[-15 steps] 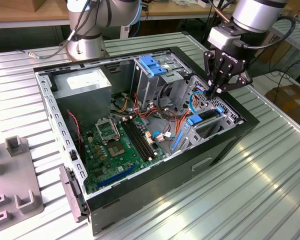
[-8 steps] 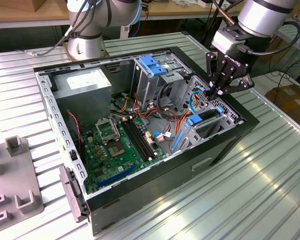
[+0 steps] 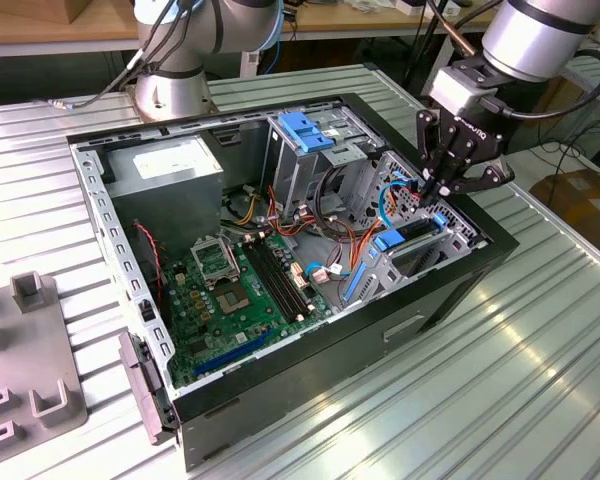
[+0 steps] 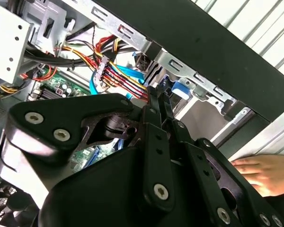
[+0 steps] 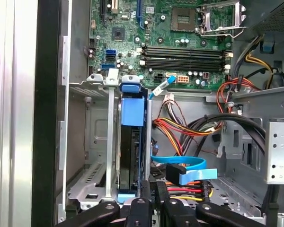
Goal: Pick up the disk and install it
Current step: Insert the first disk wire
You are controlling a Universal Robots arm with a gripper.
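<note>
The disk (image 5: 131, 151) stands on edge in the metal bay at the corner of the open computer case (image 3: 450, 290), a dark slab with a bright blue carrier rail. In the exterior view the disk (image 3: 417, 232) is on the case's right side. My gripper (image 3: 442, 190) hangs right over its near end, fingers pointing down and nearly together with something thin between them. In the first wrist view the gripper (image 5: 151, 189) sits at the disk's blue end, slightly to the cable side. I cannot tell whether it touches. In the second wrist view the gripper (image 4: 157, 94) is nearly shut above the bay.
Red, yellow and blue cables (image 5: 189, 130) crowd beside the bay. The motherboard (image 3: 235, 290), a grey power-supply box (image 3: 165, 170) and a blue-topped drive cage (image 3: 305, 130) fill the case. A person's hand (image 4: 260, 172) rests outside the case wall. A grey fixture (image 3: 30, 350) lies on the exterior view's left.
</note>
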